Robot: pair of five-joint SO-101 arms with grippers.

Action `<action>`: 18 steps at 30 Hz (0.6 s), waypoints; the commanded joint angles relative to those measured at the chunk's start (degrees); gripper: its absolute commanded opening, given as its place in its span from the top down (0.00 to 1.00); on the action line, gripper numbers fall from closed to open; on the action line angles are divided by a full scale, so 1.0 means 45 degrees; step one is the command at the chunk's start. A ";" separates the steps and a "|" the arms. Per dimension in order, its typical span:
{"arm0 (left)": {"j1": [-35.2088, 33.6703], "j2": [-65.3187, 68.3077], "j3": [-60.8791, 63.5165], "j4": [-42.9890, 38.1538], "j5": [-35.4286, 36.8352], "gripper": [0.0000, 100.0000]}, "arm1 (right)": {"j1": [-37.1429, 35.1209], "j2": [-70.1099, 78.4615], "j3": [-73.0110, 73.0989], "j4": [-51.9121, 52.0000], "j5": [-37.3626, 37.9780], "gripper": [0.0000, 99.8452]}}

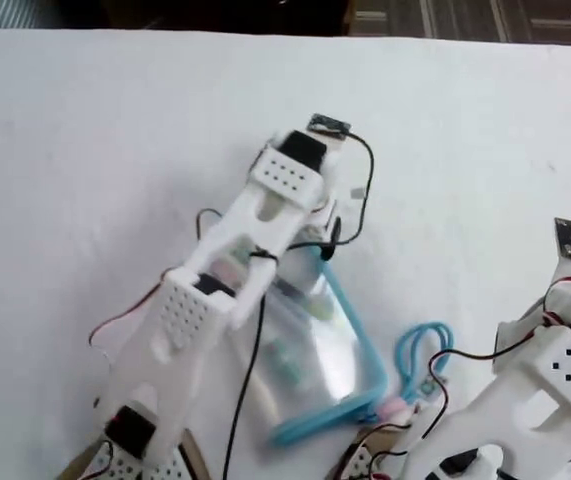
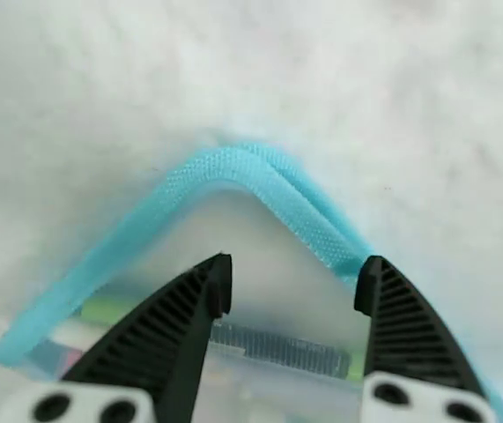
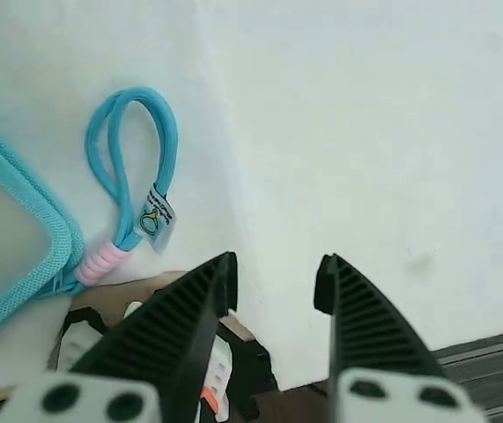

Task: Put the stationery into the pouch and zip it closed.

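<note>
The white table (image 1: 85, 150) carries everything. My left arm (image 1: 235, 270) stretches across the middle of it, and my right arm (image 1: 545, 390) sits low at the near right edge.

The pouch (image 1: 335, 350) lies flat under the left arm: clear sides, blue binding. Its visible blue edge runs slantwise from a far corner down to the near right corner. The left gripper (image 2: 295, 273) hangs over that far corner with its jaws spread and nothing between them. The right gripper (image 3: 276, 264) is also spread and empty, over bare table just off the near right corner.

The stationery (image 1: 287, 355) looks to be inside already, showing as green and pink shapes through the plastic. I cannot tell how far the zip is drawn.

What matters now is the blue cord loop (image 3: 170, 141). It trails from the near right corner, away from the pouch body, and joins it through a pink bead (image 3: 99, 260), with a small tag (image 3: 154, 216) beside. I take this for the zip pull. It lies beside the right gripper, well apart from the left — so I judge the right should pull while the left pins the far corner.
</note>
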 commanded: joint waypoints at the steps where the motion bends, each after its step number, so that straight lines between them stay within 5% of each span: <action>1: -0.0059 -0.0821 -0.0518 0.0020 0.1055 0.74 | 0.0244 0.0010 -0.0059 0.0264 0.0098 0.84; 8: -0.1309 0.0156 -0.0654 -0.0860 0.3204 0.74 | 0.0303 0.0010 -0.0039 0.0264 0.0098 0.84; 18: -0.0899 0.0020 -0.0947 -0.0059 0.1446 0.74 | 0.0400 -0.0088 -0.0488 0.0264 0.0020 0.84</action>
